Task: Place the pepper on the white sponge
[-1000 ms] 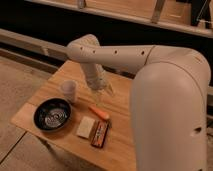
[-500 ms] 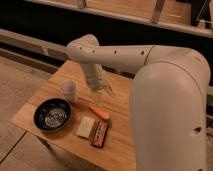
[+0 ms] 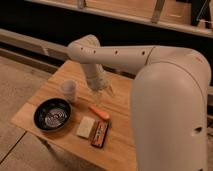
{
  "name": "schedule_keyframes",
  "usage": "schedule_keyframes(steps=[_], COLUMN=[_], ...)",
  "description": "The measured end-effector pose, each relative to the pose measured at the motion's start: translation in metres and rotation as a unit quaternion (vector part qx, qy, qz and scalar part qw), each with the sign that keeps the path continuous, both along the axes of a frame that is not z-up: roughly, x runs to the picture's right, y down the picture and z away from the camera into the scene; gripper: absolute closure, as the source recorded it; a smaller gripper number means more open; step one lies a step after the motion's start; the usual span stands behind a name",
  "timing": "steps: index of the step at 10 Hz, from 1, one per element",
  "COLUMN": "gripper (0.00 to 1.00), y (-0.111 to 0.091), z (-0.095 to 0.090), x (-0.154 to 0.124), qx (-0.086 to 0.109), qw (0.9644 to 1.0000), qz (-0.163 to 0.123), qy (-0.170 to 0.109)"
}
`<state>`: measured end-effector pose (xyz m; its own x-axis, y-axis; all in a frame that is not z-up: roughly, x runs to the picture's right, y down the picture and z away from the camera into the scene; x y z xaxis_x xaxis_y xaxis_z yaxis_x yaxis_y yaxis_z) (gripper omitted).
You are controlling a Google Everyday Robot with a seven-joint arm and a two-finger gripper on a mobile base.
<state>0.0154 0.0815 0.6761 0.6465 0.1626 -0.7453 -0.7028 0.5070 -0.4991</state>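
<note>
While the orange pepper [image 3: 99,112] is lying on the wooden table [image 3: 125,146] just beside the white sponge [image 3: 86,126], the gripper [image 3: 102,94] is hovering above it, fingers spread and empty, calling for a straight descent across its slim middle.

view: single | from high beside arm [image 3: 170,95] | faces down at table [image 3: 75,71] | jaws mid-frame above it

On the bench [image 3: 59,79], the bowl [image 3: 37,111] sits front left with the cup [image 3: 69,90] just behind it, the sponge [image 3: 85,127] lies right of the bowl, the block [image 3: 99,133] just right of the sponge, the pepper [image 3: 99,112] just behind both, and the claw [image 3: 102,94] hangs above, behind the pepper.
</note>
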Motion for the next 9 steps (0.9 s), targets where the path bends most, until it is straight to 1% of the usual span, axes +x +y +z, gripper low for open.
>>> schedule_keyframes(steps=[1, 3, 4, 5, 6, 7, 8, 9], gripper=[0.35, 0.35, 0.35, 0.35, 0.35, 0.35, 0.35, 0.35], y=[0.013, 0.021, 0.025, 0.027, 0.029, 0.031, 0.029, 0.024], z=[0.004, 0.011, 0.015, 0.017, 0.019, 0.019, 0.018, 0.015], x=[0.015, 0.028, 0.029, 0.023, 0.004, -0.030, -0.052, -0.075], qx=[-0.013, -0.021, -0.021, -0.021, -0.021, -0.024, -0.025, -0.026], qw=[0.9998, 0.9994, 0.9995, 0.9995, 0.9980, 0.9902, 0.9809, 0.9664], qz=[0.001, -0.005, 0.006, 0.021, 0.052, 0.099, 0.132, 0.164], qy=[0.012, 0.026, 0.023, 0.010, -0.029, -0.095, -0.141, -0.196])
